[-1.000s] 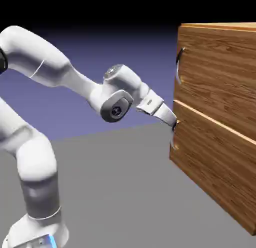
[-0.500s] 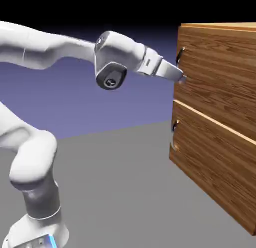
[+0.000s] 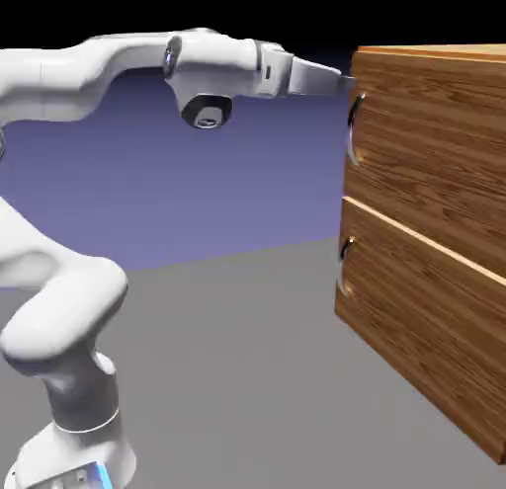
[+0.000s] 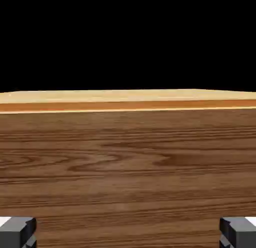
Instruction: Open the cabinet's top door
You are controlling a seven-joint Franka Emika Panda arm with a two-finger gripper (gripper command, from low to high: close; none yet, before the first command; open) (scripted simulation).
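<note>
Brown wood grain covers the cabinet (image 3: 440,51), the biggest thing here, at the exterior view's right. The white arm (image 3: 222,62) reaches across to it, nearly level at the wrist. The top door (image 3: 435,146), the one to open, is the upper of two front panels and looks closed; the lower door (image 3: 425,329) looks closed too. The gripper (image 4: 128,233) is near the top door's upper edge, its fingers spread wide, with nothing between them. I can't tell from these views whether a tip touches the wood. The top handle (image 3: 350,129), a thin curved metal bar, sits just below the gripper in the exterior view; the hand view shows only plain grain and the cabinet's pale top edge.

I'd judge this to be the approach: lining up with the handle, before any grip or pull. The next move calls for lowering the hand to the handle's height, getting the fingers around or behind the bar, then drawing the door out. Coming in too high, they could press on flat wood and catch nothing.

Behind it all is a blue-violet backdrop (image 3: 247,191), going black at the top. The plain grey surface (image 3: 237,368) lies below, and the small lower handle (image 3: 342,267) is well apart from the gripper.
</note>
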